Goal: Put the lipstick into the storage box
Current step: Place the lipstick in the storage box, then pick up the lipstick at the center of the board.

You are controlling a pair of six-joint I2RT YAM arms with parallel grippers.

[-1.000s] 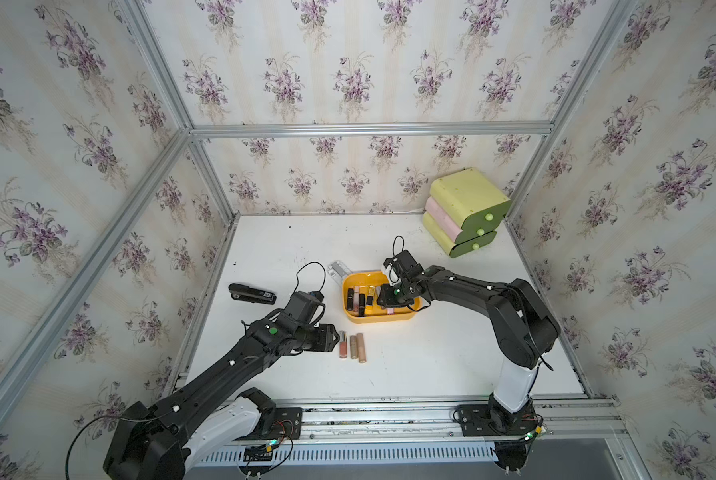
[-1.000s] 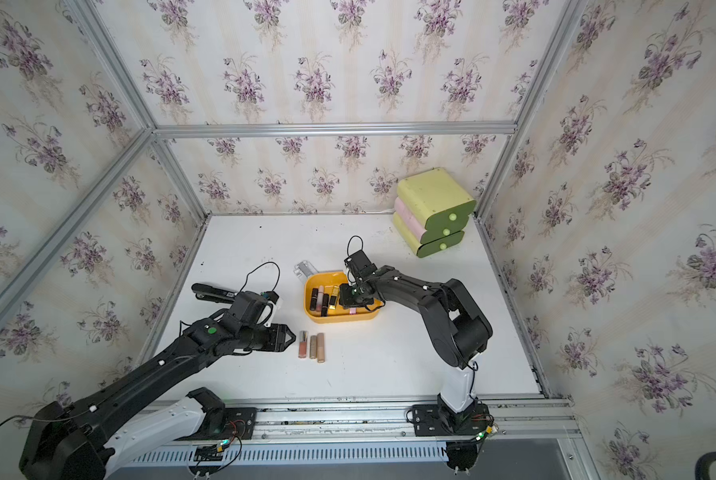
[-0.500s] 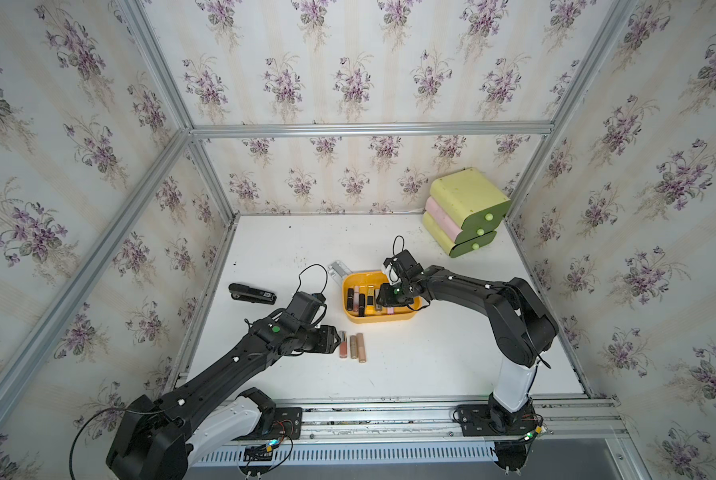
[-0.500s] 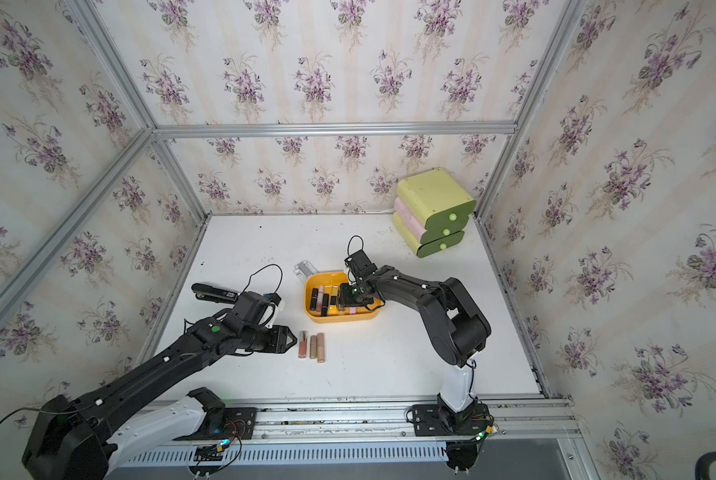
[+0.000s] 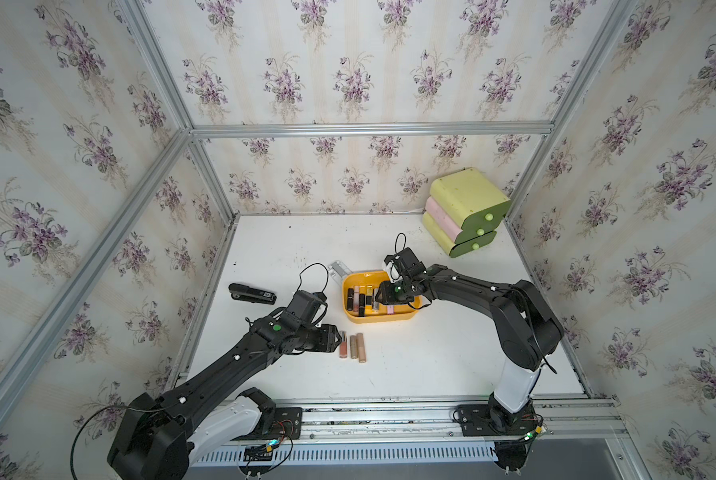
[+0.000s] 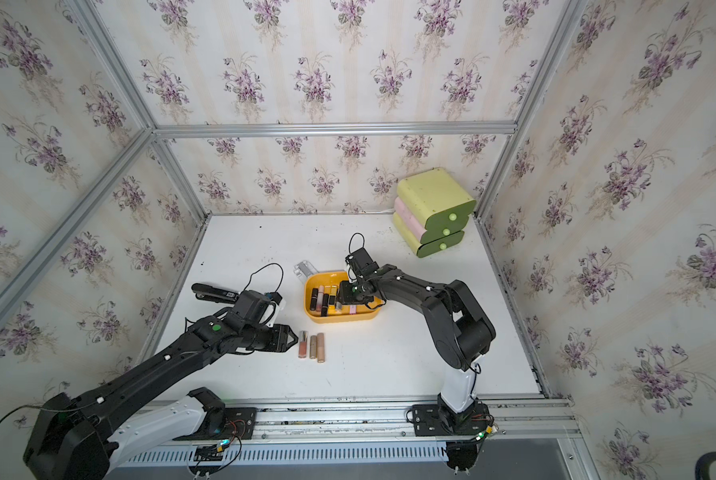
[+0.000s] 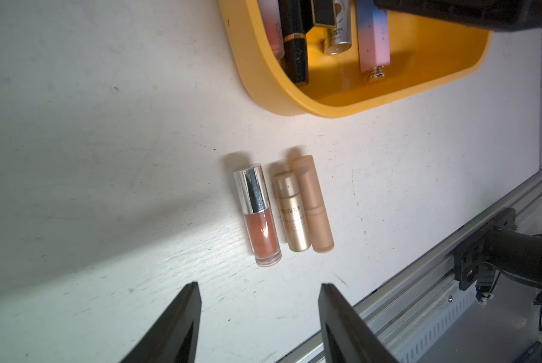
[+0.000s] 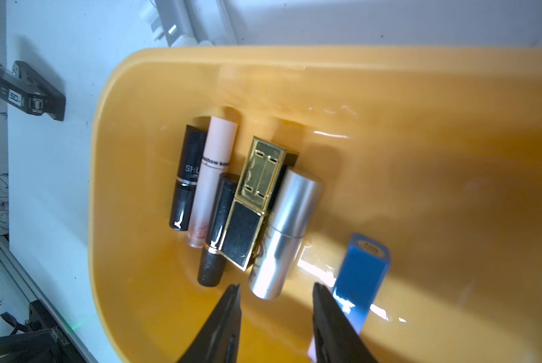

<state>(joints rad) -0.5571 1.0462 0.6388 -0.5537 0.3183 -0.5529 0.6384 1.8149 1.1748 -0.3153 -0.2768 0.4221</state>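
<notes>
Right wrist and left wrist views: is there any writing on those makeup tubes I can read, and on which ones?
"SHU": on the black lipstick in the storage box; the smaller line under it is cut off.
"show ka": on the pale pink tube beside it, cut off at both ends.
"RUBI": on the gold tube lying outside the box; the lines below are blurred.
Blue tube, end label: too small to read.
Stapler, label: blurred.

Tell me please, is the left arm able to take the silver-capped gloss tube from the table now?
Probably yes. The left tool is open just short of the silver-capped gloss tube, with bare table between; only the gold tube lies close beside it.
</notes>
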